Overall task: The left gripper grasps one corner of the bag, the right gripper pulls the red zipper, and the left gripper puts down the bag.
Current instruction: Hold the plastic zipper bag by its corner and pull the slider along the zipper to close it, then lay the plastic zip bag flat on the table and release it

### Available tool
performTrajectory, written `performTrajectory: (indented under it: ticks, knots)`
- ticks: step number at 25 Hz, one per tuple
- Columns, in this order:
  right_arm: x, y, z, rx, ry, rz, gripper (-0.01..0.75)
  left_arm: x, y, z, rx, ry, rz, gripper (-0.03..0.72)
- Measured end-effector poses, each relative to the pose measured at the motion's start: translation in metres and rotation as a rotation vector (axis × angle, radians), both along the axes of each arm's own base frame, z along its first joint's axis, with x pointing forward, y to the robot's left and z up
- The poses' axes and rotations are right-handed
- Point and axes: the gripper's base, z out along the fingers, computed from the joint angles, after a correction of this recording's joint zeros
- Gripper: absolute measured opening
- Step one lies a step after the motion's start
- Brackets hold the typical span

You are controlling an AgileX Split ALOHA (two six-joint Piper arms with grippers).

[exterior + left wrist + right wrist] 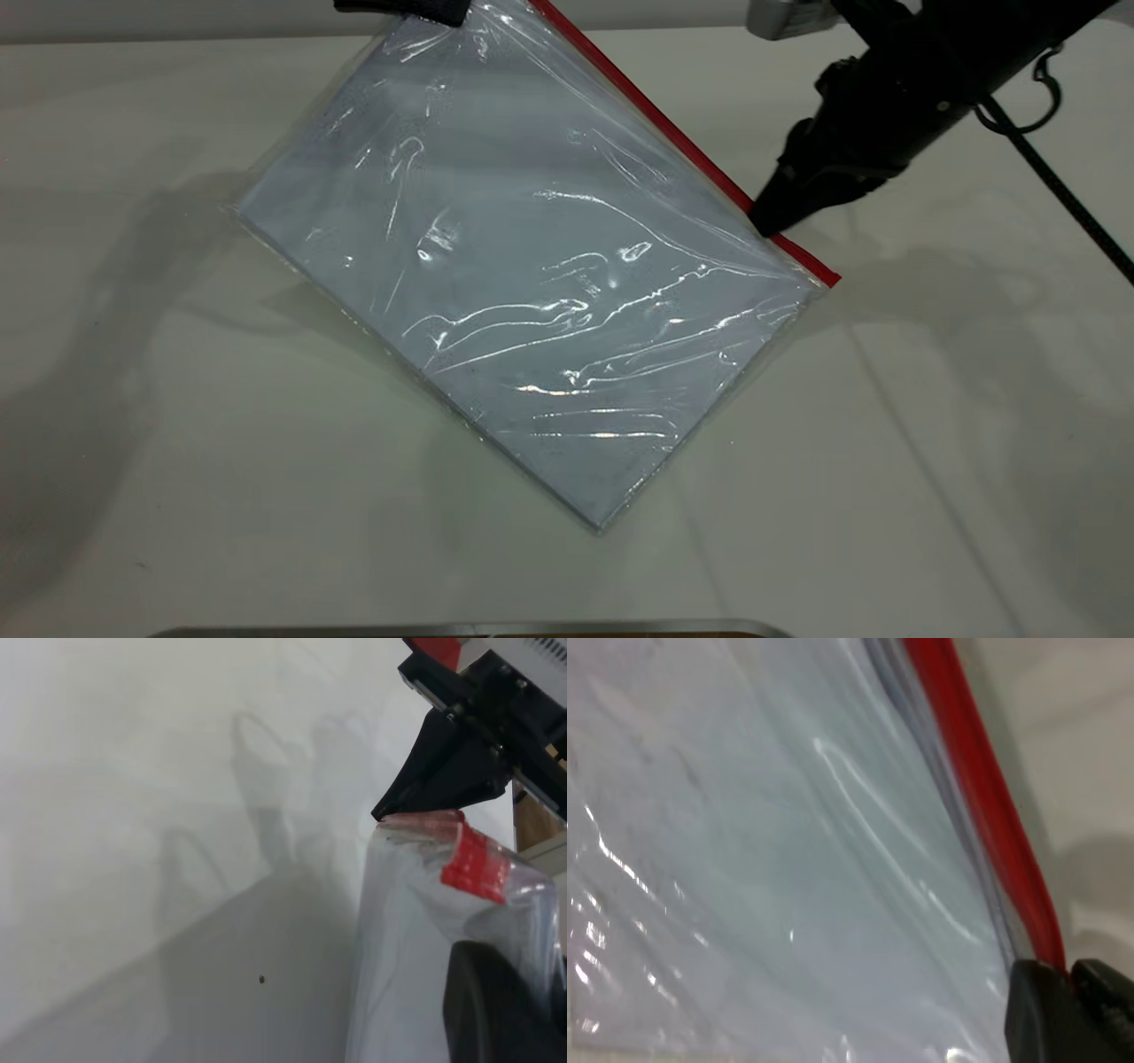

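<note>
Left gripper (403, 7) clamps the bag (532, 283) by its far red corner, tilted off the table (930, 443). Right gripper (769, 221) pinches the red zipper (673, 133) near its right end; setting down remains.

Bright glare on bag (532, 292), soft shadows

Pale tabletop (177, 496) crossed by soft grey shadows.

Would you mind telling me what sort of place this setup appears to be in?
Probably a robotics lab or test bench. A plain white table carries a clear document bag with a red zipper, handled by two black robot tools: the left tool holding its upper corner, the right tool at the zipper.
</note>
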Motion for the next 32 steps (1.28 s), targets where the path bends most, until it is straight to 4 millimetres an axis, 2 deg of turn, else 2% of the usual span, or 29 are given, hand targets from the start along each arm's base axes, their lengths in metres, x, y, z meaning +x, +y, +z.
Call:
performTrajectory:
  ticks: [7,14,17,21,25,27,29,32]
  knots:
    - [-0.007,-0.018,-0.003,-0.041,0.123,-0.005,0.038,0.0,0.0,0.0,-0.002,0.0,0.0,0.053]
    - [-0.01,-0.021,-0.004,-0.058,0.16,-0.014,0.057,-0.001,0.001,-0.001,0.011,-0.012,-0.014,0.053]
    - [-0.01,-0.021,-0.004,-0.06,0.161,-0.015,0.1,-0.001,0.002,-0.001,0.023,-0.015,-0.022,0.056]
    - [-0.01,-0.022,-0.004,-0.065,0.156,-0.014,0.245,-0.002,0.003,-0.004,0.05,-0.023,-0.04,0.082]
    - [-0.009,-0.022,-0.004,-0.069,0.149,-0.019,0.418,-0.002,0.005,-0.004,0.054,-0.025,-0.038,0.191]
    - [-0.008,-0.022,-0.004,-0.074,0.14,-0.024,0.486,-0.002,0.007,-0.004,0.063,-0.027,-0.04,0.288]
    - [-0.007,-0.023,-0.004,-0.077,0.133,-0.028,0.525,-0.001,0.008,-0.005,0.072,-0.033,-0.032,0.384]
    - [-0.005,-0.024,-0.003,-0.088,0.112,-0.034,0.545,0.002,0.009,-0.006,0.098,-0.046,-0.002,0.52]
